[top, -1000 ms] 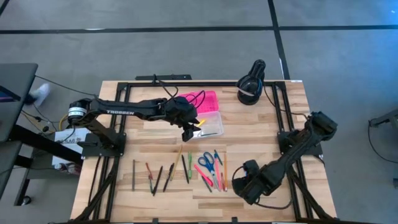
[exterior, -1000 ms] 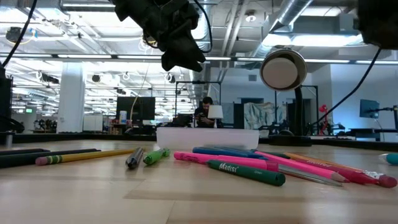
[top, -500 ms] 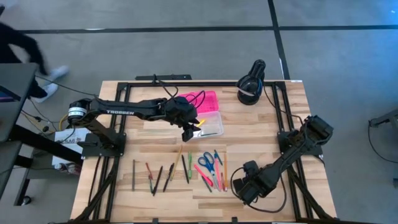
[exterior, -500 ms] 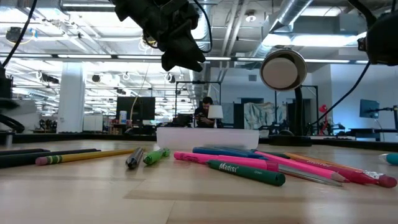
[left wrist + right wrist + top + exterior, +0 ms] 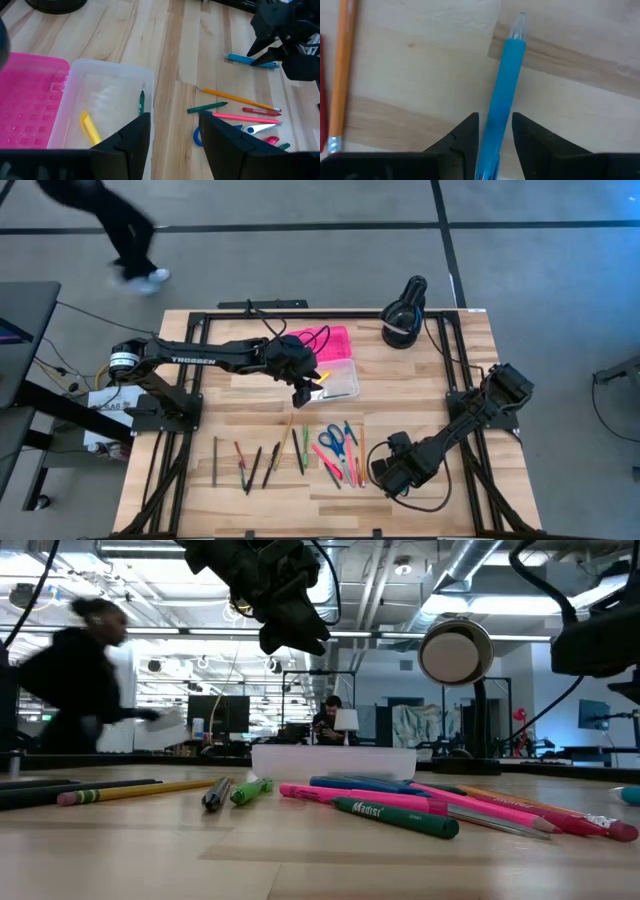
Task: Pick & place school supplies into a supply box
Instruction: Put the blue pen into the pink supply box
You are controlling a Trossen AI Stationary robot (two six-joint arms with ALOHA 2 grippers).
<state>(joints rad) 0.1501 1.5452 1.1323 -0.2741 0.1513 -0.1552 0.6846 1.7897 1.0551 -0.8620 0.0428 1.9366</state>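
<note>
A: Supply box (image 5: pixel 338 379) sat open at the far middle of the surface (image 5: pixel 420 395), pink lid (image 5: pixel 27 102) folded back, a yellow pen (image 5: pixel 90 127) and a green pencil (image 5: pixel 142 101) already in its clear base. Left end effector (image 5: pixel 306 392) hung over the near edge of the box, released, holding nothing.

B: And the right?

A: Right end effector (image 5: pixel 495 131) was low at the near right of the row, its jaws apart and straddling a blue pen (image 5: pixel 503 90) lying flat; not yet clenched.

B: Advice for the grasp?

A: My judgement: keep the pen centred between the jaws, descend until the tips nearly meet the wood, close across the barrel, and avoid nudging the orange pencil (image 5: pixel 342 65) beside it.
</note>
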